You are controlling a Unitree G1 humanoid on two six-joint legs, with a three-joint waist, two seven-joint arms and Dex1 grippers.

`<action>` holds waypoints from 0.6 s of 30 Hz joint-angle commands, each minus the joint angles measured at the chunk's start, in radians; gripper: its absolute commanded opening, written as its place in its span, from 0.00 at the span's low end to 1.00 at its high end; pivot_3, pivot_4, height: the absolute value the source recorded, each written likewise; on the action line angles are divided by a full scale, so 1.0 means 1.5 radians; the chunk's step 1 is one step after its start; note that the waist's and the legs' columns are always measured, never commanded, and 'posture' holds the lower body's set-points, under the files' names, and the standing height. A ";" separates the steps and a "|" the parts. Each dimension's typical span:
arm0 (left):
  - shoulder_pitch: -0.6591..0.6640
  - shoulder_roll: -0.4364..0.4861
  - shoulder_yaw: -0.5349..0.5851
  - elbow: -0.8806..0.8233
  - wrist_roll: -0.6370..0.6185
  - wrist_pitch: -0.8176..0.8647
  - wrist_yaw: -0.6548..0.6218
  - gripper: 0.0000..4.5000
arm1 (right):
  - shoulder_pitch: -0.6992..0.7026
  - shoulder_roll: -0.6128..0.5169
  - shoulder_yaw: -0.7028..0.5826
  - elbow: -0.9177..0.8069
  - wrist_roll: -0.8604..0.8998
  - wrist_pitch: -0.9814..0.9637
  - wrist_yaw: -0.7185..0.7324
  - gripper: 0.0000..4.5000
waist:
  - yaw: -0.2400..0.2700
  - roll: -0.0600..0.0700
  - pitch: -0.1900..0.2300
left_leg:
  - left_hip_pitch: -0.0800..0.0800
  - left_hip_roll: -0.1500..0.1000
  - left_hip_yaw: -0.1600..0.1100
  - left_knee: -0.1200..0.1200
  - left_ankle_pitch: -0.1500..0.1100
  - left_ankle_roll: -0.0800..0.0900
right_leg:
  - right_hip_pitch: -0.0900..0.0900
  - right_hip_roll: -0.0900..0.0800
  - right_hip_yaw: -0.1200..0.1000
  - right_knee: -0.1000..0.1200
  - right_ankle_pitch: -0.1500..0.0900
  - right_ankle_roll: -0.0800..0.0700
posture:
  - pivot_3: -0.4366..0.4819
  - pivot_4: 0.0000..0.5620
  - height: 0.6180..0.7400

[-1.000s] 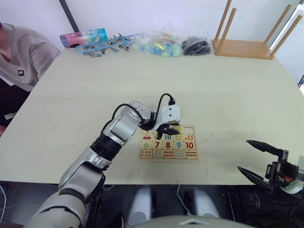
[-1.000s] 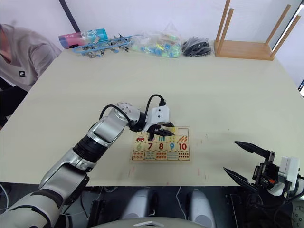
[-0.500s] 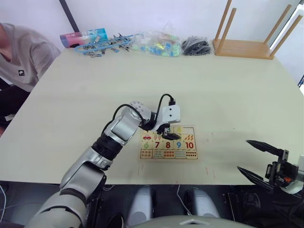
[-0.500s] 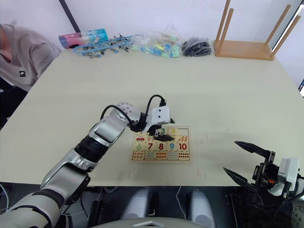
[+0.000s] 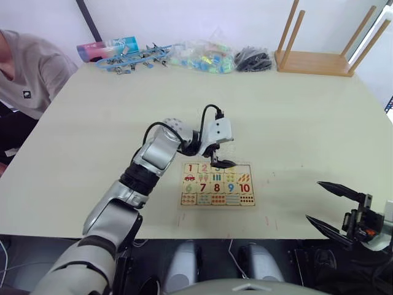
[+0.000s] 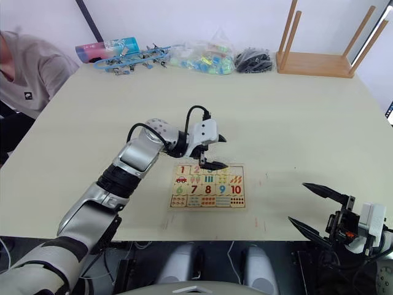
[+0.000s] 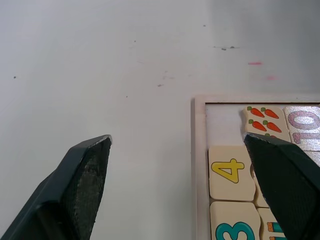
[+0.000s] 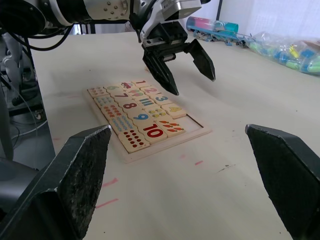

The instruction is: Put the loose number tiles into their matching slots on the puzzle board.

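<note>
Pale and broad, the bench (image 5: 295, 117) carries the puzzle board (image 5: 217, 184) near its front edge in the head views, with bags of small parts and a wooden stool frame (image 5: 325, 43) along the far side and a seated person (image 5: 27, 70) at the left. Above the board's far edge, the left gripper (image 5: 222, 153) hovers, jaws apart and empty. Low at the right, the right gripper (image 5: 334, 206) hangs off the bench, jaws spread.

From the left wrist, tiles 4 (image 7: 231, 171) and 3 (image 7: 235, 227) sit seated, with one bare slot (image 7: 225, 120) at the corner.

From the right wrist, the board shows tiles 1 (image 8: 141, 83) to 4 filled.
</note>
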 commanded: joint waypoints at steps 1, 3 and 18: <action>-0.023 -0.009 0.023 0.028 -0.012 -0.042 -0.008 0.71 | -0.001 0.003 -0.003 -0.007 0.005 -0.013 -0.001 1.00 | 0.000 0.000 0.000 | 0.000 0.000 0.000 0.000 0.000 0.000 | 0.000 0.000 0.000 0.000 0.000 0.000 | 0.48 0.27 0.98; -0.022 -0.015 0.025 0.042 -0.016 -0.060 -0.012 0.45 | -0.001 0.005 -0.003 -0.008 0.004 -0.013 -0.002 1.00 | 0.000 0.000 0.000 | 0.000 0.000 0.000 0.000 0.000 0.000 | 0.000 0.000 0.000 0.000 0.000 0.000 | 0.48 0.27 0.98; 0.008 -0.021 -0.008 0.079 -0.002 -0.143 -0.114 0.01 | 0.001 0.010 -0.002 -0.012 0.001 -0.015 -0.008 1.00 | 0.000 0.000 0.000 | 0.000 0.000 0.000 0.000 0.000 0.000 | 0.000 0.000 0.000 0.000 0.000 0.000 | 0.48 0.27 0.98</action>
